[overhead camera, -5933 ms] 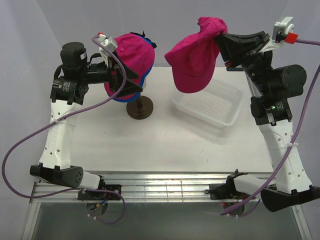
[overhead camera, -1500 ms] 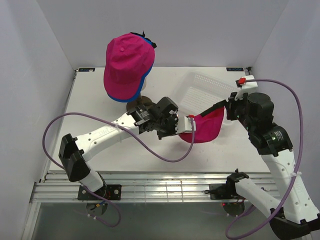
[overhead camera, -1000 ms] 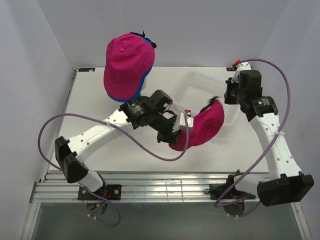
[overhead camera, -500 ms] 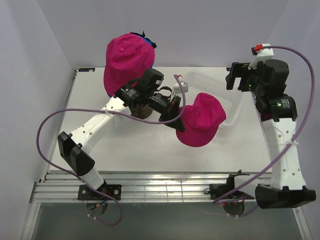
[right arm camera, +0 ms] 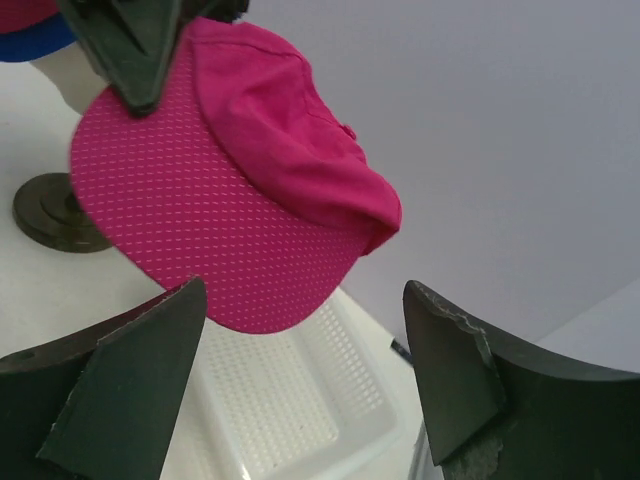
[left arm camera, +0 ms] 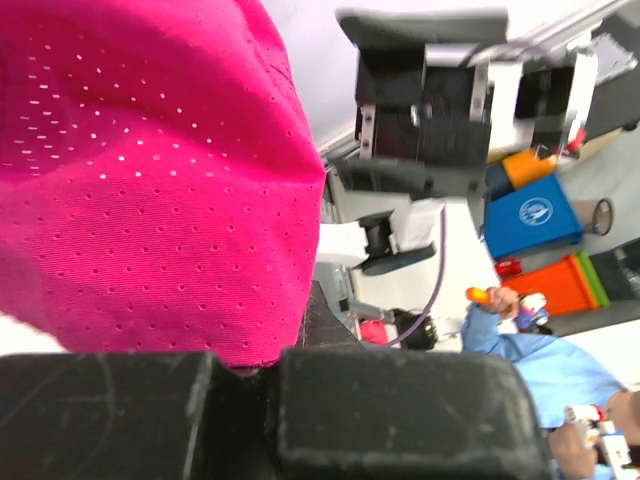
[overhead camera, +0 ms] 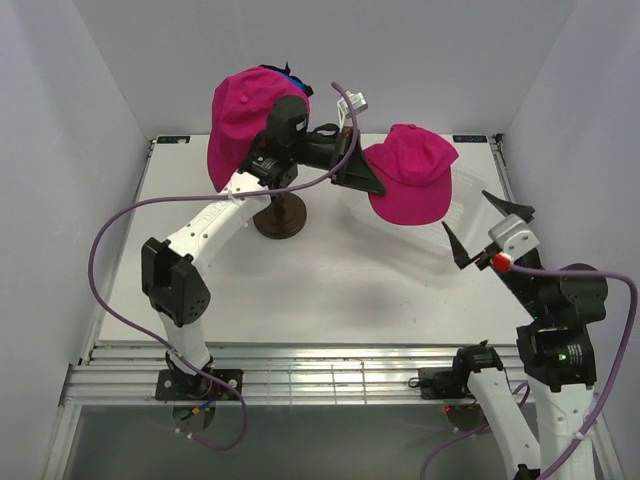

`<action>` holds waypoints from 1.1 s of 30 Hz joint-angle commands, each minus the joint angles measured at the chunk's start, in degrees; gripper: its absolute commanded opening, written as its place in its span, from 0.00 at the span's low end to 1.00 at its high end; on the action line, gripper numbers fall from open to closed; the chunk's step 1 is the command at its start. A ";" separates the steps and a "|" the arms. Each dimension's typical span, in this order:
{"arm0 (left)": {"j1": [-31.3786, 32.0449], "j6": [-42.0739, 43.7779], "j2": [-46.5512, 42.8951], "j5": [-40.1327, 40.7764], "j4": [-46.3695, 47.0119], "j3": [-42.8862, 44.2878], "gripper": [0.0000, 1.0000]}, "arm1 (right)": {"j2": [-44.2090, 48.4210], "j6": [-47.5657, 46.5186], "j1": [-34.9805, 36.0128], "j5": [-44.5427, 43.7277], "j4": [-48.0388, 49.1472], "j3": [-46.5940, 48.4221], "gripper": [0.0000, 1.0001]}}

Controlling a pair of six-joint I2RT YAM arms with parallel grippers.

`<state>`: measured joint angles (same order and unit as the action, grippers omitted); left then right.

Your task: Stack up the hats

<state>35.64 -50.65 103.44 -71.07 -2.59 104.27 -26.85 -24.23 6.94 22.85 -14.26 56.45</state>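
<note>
Stacking stands one step short of done: one magenta cap (overhead camera: 240, 115) sits over the blue cap (right arm camera: 28, 38) atop the mannequin stand (overhead camera: 278, 218). The third hat, a second magenta cap (overhead camera: 412, 175), hangs in the air just beside that pile and above the white basket (right arm camera: 290, 400), held at its edge by the left hand (overhead camera: 368, 183). It is not yet on the pile. The right hand (overhead camera: 478, 226) stands wide and empty, well apart, near the right edge of the bench (overhead camera: 330, 290). The right wrist view catches the carried cap's curved brim and a clear sliver of blue. The overhead view gives the whole layout. The left wrist view shows mostly pink fabric at the dark fingers, apparently clamped, though the pinch itself is hidden.
</note>
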 commanded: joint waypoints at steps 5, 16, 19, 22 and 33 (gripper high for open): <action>-0.13 -6.83 0.63 0.05 6.98 3.05 0.00 | 8.55 -23.57 0.71 10.21 9.68 -10.46 0.89; -0.66 -6.92 -0.17 0.05 7.25 2.34 0.00 | 5.33 -29.22 1.23 7.91 19.69 -17.07 0.85; -0.66 -7.18 -0.25 -0.12 7.69 2.25 0.00 | 2.07 -27.19 1.23 9.92 24.01 -17.16 0.83; -0.66 -7.18 -0.52 -0.04 7.78 2.34 0.00 | -0.39 -25.08 1.32 11.07 28.49 -17.68 0.80; -0.75 -7.62 -0.34 -0.39 8.22 2.17 0.00 | -6.81 -29.64 8.43 5.20 33.59 -18.21 0.65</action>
<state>35.31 -58.35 105.71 -71.02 4.34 104.97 -32.03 -51.99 12.49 31.92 13.65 38.39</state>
